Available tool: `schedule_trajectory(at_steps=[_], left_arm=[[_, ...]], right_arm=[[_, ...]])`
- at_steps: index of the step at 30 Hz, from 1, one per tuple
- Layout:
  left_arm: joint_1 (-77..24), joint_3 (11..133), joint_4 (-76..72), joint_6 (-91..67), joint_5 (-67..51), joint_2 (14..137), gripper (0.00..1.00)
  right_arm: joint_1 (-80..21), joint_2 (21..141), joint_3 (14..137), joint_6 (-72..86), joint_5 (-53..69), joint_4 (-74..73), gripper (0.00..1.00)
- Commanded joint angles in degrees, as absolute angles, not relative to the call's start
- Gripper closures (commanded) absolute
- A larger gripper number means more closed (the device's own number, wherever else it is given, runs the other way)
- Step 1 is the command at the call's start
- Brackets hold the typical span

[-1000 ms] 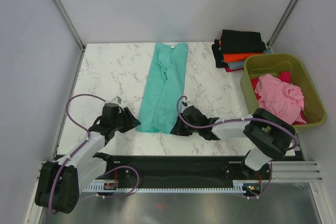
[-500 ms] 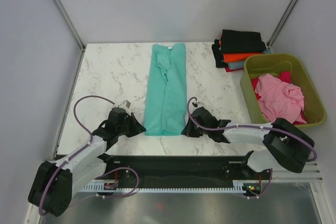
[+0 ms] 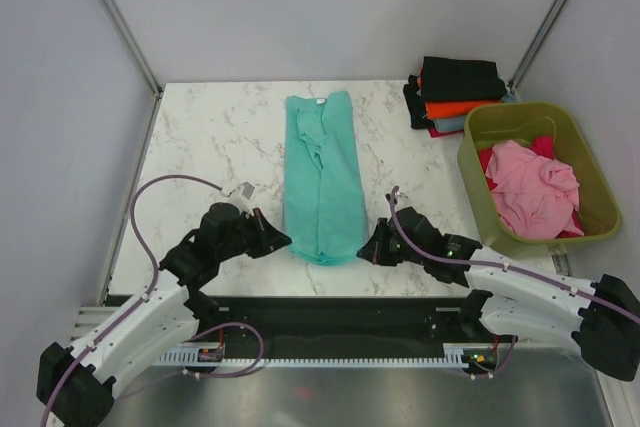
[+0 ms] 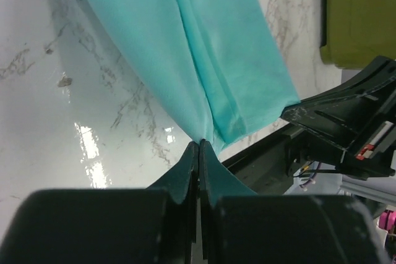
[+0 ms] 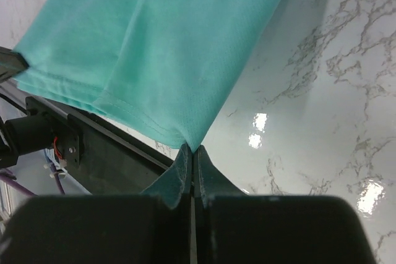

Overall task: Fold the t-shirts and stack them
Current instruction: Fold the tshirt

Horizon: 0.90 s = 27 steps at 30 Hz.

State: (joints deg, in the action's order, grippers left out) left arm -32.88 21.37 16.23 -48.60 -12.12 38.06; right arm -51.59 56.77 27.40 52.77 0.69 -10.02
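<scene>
A teal t-shirt [image 3: 322, 172], folded lengthwise into a long strip, lies down the middle of the marble table. My left gripper [image 3: 283, 241] is shut on its near left hem corner, seen in the left wrist view [image 4: 199, 142] with the teal t-shirt [image 4: 204, 47] stretching away. My right gripper [image 3: 367, 250] is shut on the near right hem corner, seen in the right wrist view [image 5: 192, 148] with the teal t-shirt [image 5: 167, 41]. A stack of folded t-shirts [image 3: 455, 95], black, orange and red, sits at the back right. Pink and red t-shirts [image 3: 530, 182] lie in the tub.
An olive-green plastic tub [image 3: 590, 232] stands at the right edge of the table. The table's near edge and the black base rail [image 3: 330, 317] lie just on the near side of both grippers. Grey walls enclose the table on three sides.
Both grippers have moved up and slightly right with the hem corners, pulling the teal t-shirt straight; its near end has shifted right.
</scene>
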Motion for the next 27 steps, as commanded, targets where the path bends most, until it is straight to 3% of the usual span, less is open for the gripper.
schedule_trajectory(at_steps=[1, 7, 16, 27], left_arm=[[-33.22, 27.24, 20.12, -50.19, -10.73, 39.72, 0.98], [-33.22, 35.93, 22.59, -46.41, -3.17, 45.43, 0.98], [-30.33, 51.4, 22.5, -42.1, 3.69, 62.56, 0.98], [-20.48, 65.82, 19.6, -37.27, -2.72, 82.95, 0.98]], right_arm=[[-51.77, 56.34, 31.46, 52.48, -3.07, -14.94, 1.0], [-49.32, 61.43, 41.03, 46.07, -8.87, -17.49, 1.0], [-37.01, 77.67, 58.69, 33.5, -5.71, -17.49, 1.0], [-29.01, 96.14, 76.28, 28.57, -0.18, -17.49, 1.0]])
